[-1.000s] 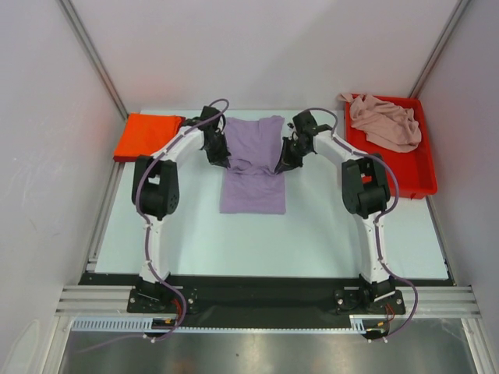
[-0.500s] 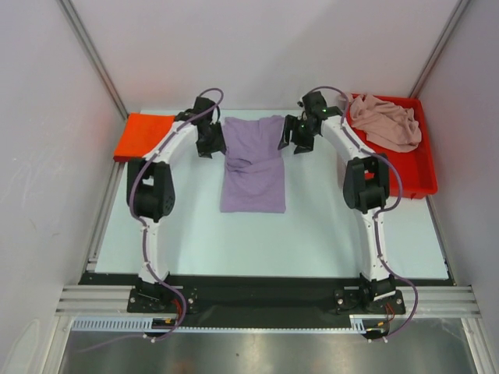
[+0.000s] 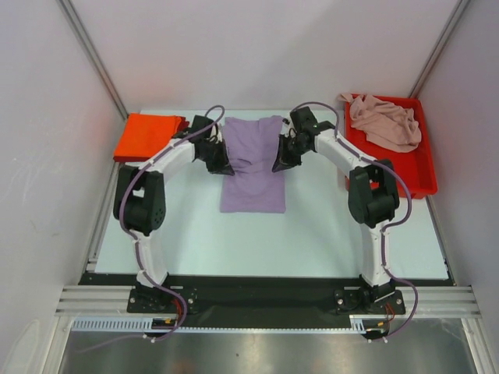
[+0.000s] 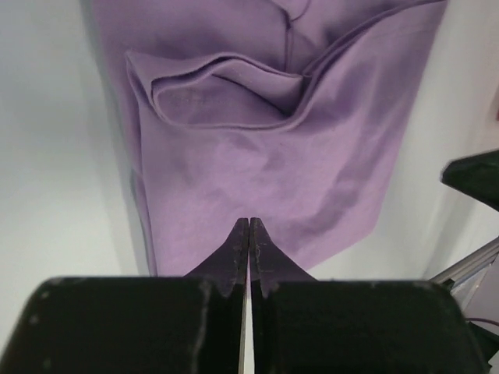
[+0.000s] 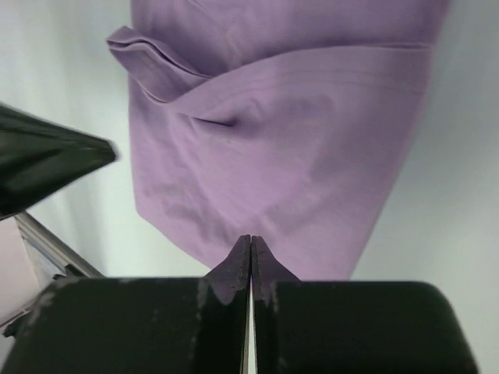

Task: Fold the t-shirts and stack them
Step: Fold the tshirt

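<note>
Left fingers: pressed together, no cloth visibly between them.
Right fingers: likewise closed, nothing seen held.
Lavender t-shirt: on the bench, between both pairs, just beyond their tips.
Doing it well: open both, pinch matching side edges level, fold evenly.

Near table open; red tray walls far right; orange-red t-shirt far left.
</note>
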